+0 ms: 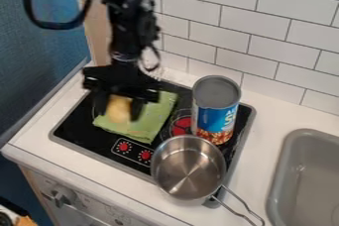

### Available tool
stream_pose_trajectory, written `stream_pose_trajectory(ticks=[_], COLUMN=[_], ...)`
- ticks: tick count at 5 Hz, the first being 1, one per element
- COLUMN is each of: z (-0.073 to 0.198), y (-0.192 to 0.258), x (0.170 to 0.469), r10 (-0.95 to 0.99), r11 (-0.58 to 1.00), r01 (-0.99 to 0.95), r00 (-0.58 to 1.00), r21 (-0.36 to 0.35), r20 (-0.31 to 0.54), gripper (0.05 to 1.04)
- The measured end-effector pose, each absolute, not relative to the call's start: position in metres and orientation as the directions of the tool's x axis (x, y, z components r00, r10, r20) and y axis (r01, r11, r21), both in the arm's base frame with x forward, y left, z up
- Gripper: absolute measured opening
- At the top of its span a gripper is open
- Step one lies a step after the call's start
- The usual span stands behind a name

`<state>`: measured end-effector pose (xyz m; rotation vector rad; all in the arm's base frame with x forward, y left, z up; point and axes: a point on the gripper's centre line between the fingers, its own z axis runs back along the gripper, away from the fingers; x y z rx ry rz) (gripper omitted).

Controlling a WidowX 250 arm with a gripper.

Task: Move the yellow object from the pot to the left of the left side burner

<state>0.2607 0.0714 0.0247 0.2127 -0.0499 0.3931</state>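
Yellow object [119, 108] clamped in end effector [118, 115] over cloth [151, 121], well apart from pot's rim [153, 161]

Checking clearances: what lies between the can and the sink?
In the camera view, the edge of the stovetop, then bare white counter, lies between the blue can and the grey sink.

black arm [124, 39] | knobbly joints [133, 3], apparently | looped black cable [55, 25] | black fingers [137, 109]
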Motion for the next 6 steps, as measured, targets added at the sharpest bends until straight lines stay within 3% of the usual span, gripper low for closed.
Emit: stream_pose_trajectory(ticks=[3, 5, 6], z=[0.005, -0.015, -0.025], y=[0.163, 0.175, 0.173], x=[0.275, 0.289, 0.293], r10=[0.549, 0.575, 0.609], r11=[0.795, 0.764, 0.752], r01=[-0.582, -0.623, -0.648], r00=[0.810, 0.775, 0.753], r21=[0.171, 0.166, 0.120], r20=[0.208, 0.260, 0.251], gripper=[0.673, 0.673, 0.673])
